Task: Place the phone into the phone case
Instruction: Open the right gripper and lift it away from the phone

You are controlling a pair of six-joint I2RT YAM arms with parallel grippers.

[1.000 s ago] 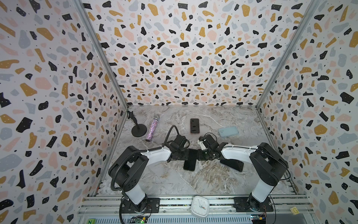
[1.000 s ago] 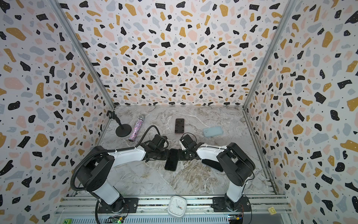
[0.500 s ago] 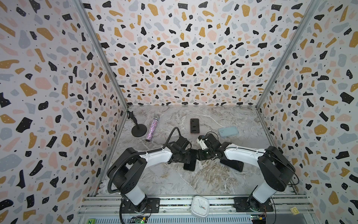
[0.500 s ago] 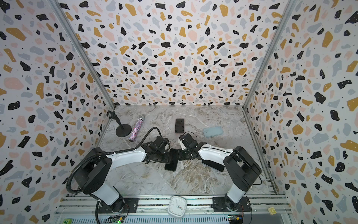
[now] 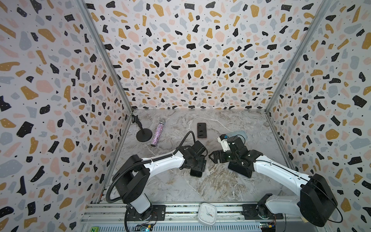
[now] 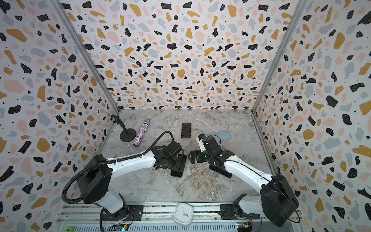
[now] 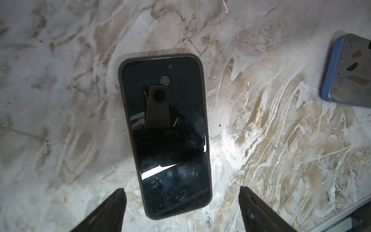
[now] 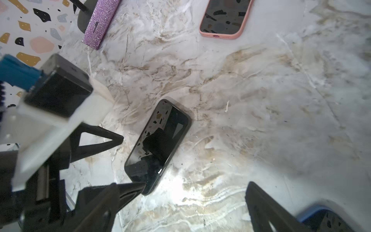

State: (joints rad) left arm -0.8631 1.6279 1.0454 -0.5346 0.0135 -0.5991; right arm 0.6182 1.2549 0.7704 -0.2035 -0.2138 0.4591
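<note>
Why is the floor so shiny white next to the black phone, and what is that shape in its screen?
Left wrist view: light glares off the marble table beside the black phone; its glossy screen shows a dark reflection. Right wrist view: same bright patch; the speckled wall reflects in the screen.

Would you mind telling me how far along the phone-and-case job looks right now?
Done, it seems: the black phone lies flat on the table inside its dark case, rim showing round the screen. In hand: nothing; the left pincer and right pincer both stand open by it. Left: probably only drawing both pincers away, though I cannot tell whether every corner is seated.
</note>
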